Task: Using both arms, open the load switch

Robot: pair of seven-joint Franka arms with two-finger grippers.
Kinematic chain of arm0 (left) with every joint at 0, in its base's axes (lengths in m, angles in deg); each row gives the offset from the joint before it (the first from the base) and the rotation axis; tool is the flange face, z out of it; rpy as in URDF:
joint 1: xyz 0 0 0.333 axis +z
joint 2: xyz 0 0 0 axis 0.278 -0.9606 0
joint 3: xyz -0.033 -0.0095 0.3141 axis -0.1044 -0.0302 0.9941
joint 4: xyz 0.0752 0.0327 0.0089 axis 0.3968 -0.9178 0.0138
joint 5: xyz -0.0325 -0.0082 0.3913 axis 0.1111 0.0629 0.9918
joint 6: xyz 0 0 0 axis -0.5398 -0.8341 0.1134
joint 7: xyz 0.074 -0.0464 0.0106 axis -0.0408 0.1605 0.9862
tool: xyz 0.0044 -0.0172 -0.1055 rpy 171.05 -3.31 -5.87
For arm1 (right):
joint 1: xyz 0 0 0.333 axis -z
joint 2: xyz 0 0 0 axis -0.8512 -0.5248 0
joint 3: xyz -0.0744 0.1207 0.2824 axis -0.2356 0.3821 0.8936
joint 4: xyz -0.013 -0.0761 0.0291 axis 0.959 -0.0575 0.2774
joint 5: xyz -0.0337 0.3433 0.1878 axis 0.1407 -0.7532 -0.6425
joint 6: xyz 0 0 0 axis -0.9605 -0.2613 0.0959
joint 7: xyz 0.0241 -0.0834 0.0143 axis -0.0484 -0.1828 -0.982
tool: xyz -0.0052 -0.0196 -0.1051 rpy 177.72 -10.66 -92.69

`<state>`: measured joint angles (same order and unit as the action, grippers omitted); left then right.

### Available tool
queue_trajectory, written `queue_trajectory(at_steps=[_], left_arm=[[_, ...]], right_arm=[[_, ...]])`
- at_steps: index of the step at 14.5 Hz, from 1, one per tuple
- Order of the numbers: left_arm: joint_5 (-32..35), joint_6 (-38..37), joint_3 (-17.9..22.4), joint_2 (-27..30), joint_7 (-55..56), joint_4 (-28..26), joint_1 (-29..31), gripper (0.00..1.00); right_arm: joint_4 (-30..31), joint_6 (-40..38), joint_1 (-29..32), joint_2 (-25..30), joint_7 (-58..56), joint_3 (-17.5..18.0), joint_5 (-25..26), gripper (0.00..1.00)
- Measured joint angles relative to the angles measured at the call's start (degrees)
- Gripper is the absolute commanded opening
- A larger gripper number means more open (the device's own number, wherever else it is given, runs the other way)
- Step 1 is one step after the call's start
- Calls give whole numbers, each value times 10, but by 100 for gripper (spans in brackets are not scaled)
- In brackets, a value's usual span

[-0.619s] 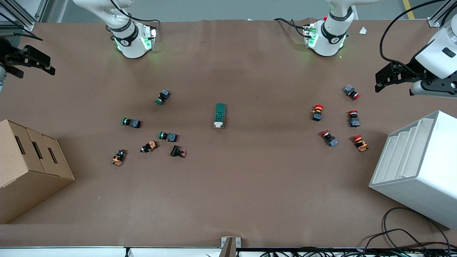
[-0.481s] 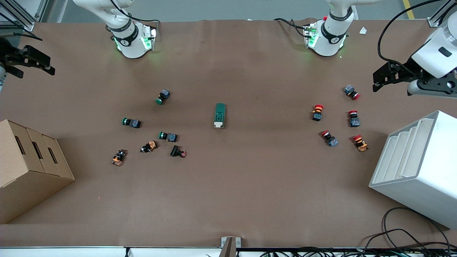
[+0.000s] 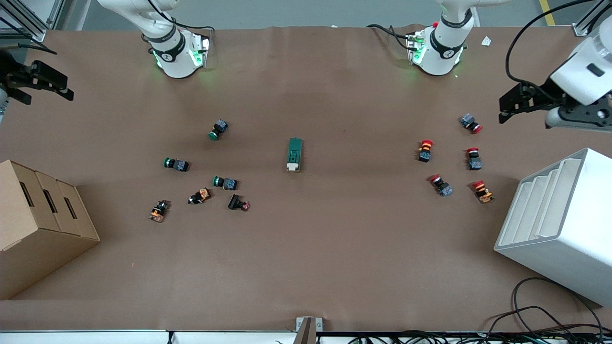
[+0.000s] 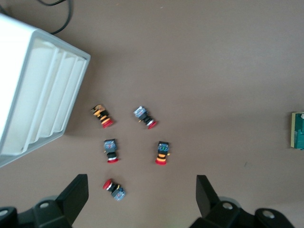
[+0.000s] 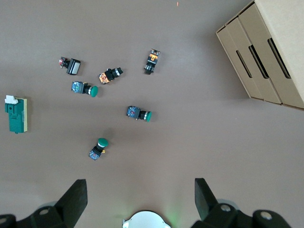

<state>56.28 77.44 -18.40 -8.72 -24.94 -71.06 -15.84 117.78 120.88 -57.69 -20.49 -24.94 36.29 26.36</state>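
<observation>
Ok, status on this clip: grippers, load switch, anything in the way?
Left gripper and right gripper open, at the table's ends. Load switch untouched mid-table. Nothing in the way.

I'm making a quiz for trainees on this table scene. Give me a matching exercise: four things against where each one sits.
1. dark green oblong load switch
2. brown cardboard box
3. white ribbed plastic rack
4. left hand

A. at the right arm's end of the table
B. middle of the table
C. up over the table near a red-capped pushbutton
D. at the left arm's end

Pairs: 1-B, 2-A, 3-D, 4-C
</observation>
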Motion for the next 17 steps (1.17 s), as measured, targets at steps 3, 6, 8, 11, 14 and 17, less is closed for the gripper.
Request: queue_trajectory(at_steps=[3,6,8,11,14,17], left_arm=[[0,26,-31,-44,105,-6,-53,100],[20,56,-43,-100,256,-14,-148,100],[44,82,-44,-130,355,-15,-212,100],[59,139,-45,-170,505,-17,-289,100],[102,200,-45,-214,638,-25,-355,100],[182,301,-44,-255,765,-66,-411,100]], right_arm=[[0,0,0,0,0,0,0,100],[0,0,0,0,0,0,0,100],[-1,3,0,0,0,0,0,100],[-12,7,0,0,0,-1,0,100],[-13,6,0,-9,0,-2,0,100],[-11,8,5,-54,0,-5,0,100]])
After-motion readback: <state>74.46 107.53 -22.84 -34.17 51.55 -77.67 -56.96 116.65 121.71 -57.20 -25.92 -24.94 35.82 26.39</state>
